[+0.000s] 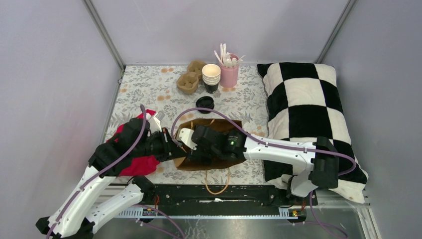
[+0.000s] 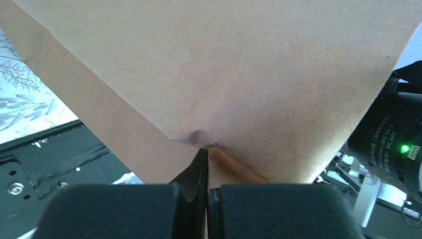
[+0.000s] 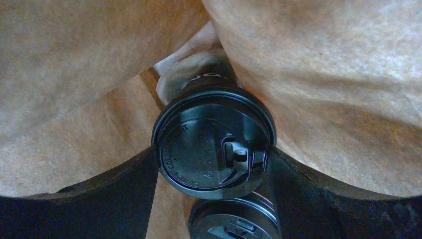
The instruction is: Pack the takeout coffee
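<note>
A brown paper bag lies in the middle of the table. My left gripper is shut on the bag's paper edge and holds it up. In the right wrist view, my right gripper reaches inside the bag. Its fingers press both sides of the takeout coffee, a black cup with a round black lid. Just below it in the bag sits a second lidded black cup. From above, the bag and both arms hide the coffee.
At the back stand a stack of lidless cups, a pink cup of stirrers, cardboard cup carriers and loose black lids. A checkered pillow fills the right side. A red cloth lies under the left arm.
</note>
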`<action>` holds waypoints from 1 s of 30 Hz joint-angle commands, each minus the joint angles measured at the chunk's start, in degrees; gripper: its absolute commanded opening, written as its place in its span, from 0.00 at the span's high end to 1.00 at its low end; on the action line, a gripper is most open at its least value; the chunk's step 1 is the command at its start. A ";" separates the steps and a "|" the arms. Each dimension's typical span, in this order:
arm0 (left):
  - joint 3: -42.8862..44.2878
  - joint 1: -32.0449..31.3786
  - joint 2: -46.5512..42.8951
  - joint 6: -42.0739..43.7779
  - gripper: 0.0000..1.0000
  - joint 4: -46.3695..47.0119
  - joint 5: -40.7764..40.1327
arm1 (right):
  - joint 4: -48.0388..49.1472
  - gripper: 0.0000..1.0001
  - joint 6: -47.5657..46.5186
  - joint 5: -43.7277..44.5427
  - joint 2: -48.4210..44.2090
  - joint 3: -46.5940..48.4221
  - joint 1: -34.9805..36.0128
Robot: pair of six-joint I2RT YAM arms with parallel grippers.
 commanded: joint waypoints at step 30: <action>17.64 -0.69 0.27 1.52 0.42 -9.46 -13.13 | -15.48 0.30 1.33 -14.87 13.57 6.07 -1.32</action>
